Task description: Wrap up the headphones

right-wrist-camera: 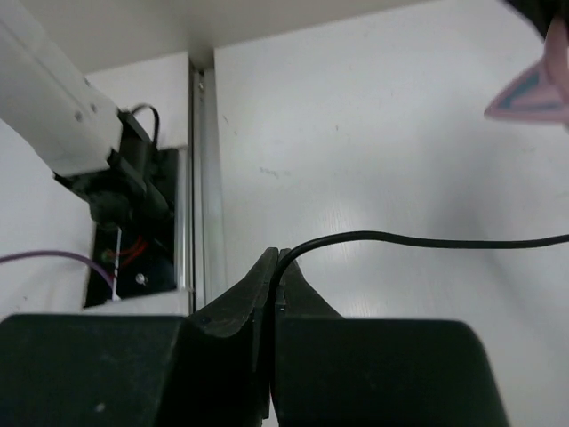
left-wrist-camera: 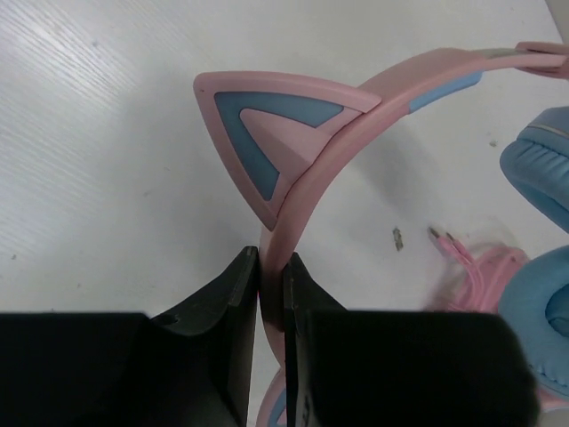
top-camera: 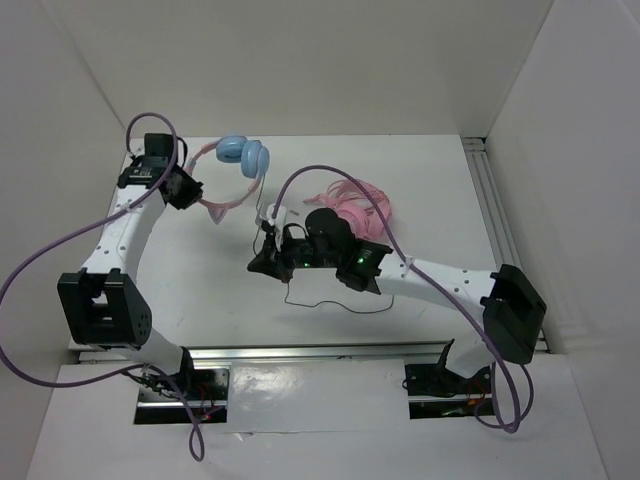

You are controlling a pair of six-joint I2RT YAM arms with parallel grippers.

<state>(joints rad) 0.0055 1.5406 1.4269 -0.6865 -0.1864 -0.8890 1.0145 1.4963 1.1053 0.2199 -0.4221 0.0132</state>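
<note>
The headphones (top-camera: pixel 245 157) lie at the back left, with light blue ear cups and a thin pink headband (left-wrist-camera: pixel 356 116) that carries a pink cat ear (left-wrist-camera: pixel 267 133). My left gripper (top-camera: pixel 197 198) is shut on the headband just below that ear, as the left wrist view (left-wrist-camera: pixel 271 271) shows. The thin black cable (top-camera: pixel 335 305) trails over the table's middle. My right gripper (top-camera: pixel 262 262) is shut on the cable (right-wrist-camera: pixel 427 238), which leaves the gripper's tip (right-wrist-camera: pixel 277 262) and runs off to the right. A cat ear (right-wrist-camera: pixel 533 89) shows at the upper right of the right wrist view.
A pink tangle of headphones and cord (top-camera: pixel 355 205) lies behind the right wrist. A metal rail (top-camera: pixel 320 352) runs along the near edge and another (top-camera: pixel 490 200) along the right side. White walls enclose the table. The left arm's base (right-wrist-camera: pixel 116 187) is at the near left edge of the table.
</note>
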